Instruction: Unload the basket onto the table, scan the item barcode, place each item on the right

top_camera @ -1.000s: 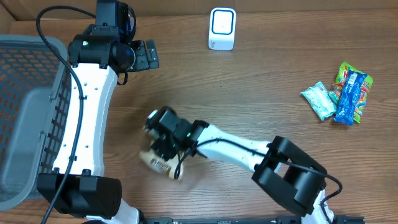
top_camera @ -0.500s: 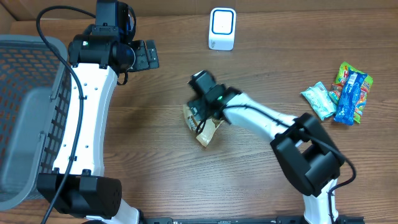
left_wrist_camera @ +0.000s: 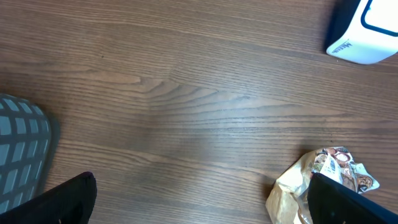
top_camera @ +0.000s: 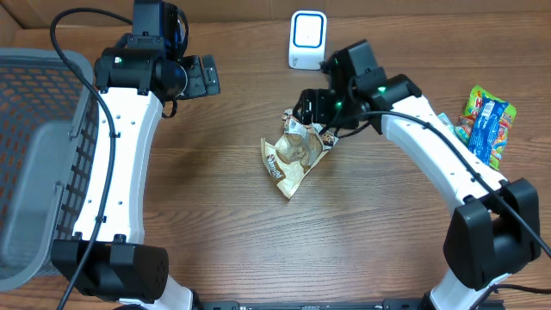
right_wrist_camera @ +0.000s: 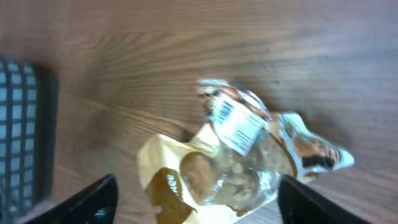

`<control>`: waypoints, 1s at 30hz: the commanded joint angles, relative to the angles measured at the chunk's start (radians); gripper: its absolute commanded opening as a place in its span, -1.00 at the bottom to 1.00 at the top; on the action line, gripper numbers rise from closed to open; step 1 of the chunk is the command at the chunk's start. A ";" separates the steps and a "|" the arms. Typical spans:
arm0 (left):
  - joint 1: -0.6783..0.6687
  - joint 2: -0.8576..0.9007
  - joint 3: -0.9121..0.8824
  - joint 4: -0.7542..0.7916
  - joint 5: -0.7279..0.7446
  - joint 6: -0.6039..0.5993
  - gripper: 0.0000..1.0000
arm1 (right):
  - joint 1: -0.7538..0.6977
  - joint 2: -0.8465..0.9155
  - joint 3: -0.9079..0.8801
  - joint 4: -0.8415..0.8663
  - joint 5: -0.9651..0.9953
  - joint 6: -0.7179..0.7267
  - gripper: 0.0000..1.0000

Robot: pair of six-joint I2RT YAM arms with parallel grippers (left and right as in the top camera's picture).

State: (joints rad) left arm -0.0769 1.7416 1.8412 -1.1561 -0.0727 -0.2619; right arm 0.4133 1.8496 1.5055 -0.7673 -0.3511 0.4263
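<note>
The bag (top_camera: 293, 157) is seen lying crumpled on the bench (top_camera: 215, 198), near the scanner (top_camera: 307, 39) but apart from it. The right gripper (top_camera: 317, 116) is held over the bag's upper end with its fingers (right_wrist_camera: 93, 202) spread wide to either side. In the wrist view nothing is pinched between them, though whether a finger brushes the foil cannot be made out from overhead. The left gripper (top_camera: 203, 77) is held at the far-left part of the bench, well apart from the bag, its jaws spread wide too and nothing held.

The barcode (right_wrist_camera: 236, 121) is shown on a white label on the bag's upper side, turned up toward the right wrist camera and not held before the scanner. The scan is therefore judged not yet made. The bag is placed close to the scanner, which counts as the approach part of the job, but the label is not presented to it. What is left, by this reading, is for the bag to be gripped, lifted and turned so that the label is brought before the scanner and kept there until read. More packets (top_camera: 482, 125) are seen at the right edge of the bench; whether they are to be scanned as well is not told
</note>
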 commanded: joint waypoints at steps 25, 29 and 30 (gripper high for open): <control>-0.002 0.005 0.026 0.002 -0.009 0.004 1.00 | 0.192 0.015 -0.537 0.715 0.084 0.686 0.77; -0.002 0.005 0.026 0.002 -0.009 0.004 1.00 | 0.190 0.015 -0.532 0.814 -0.022 0.617 0.69; -0.002 0.005 0.026 0.002 -0.009 0.004 1.00 | 0.191 0.015 -0.527 0.816 -0.032 0.617 0.68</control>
State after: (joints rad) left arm -0.0769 1.7416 1.8412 -1.1557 -0.0727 -0.2619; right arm 0.6083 1.8660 0.9722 0.0254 -0.3199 1.0779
